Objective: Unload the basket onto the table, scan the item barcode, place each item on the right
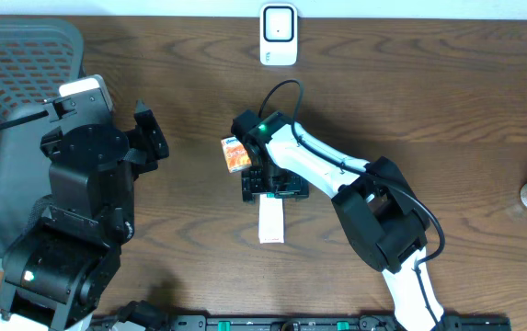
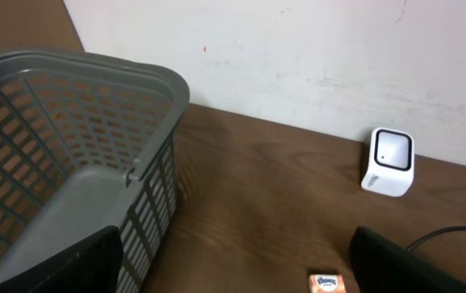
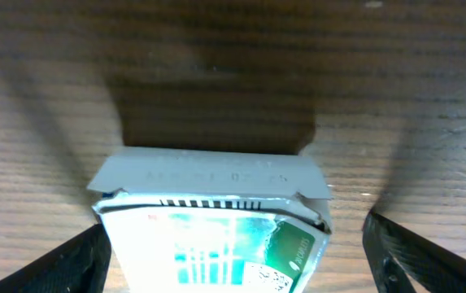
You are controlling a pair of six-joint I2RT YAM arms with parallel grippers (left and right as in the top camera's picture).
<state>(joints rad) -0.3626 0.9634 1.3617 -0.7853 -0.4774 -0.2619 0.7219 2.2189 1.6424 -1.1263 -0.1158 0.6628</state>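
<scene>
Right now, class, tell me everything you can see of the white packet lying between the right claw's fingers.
The white packet lies flat on the brown wooden table, partly under the right claw. It looks like a stiff cardboard box: a plain grey-white flap across one end, then a printed face with teal bars and a round green logo. The claw's dark fingers stand open on either side; one clearly leaves a gap, contact at the other is unclear.

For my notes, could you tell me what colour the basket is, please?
Basket: grey, best in the left wrist view.
</scene>
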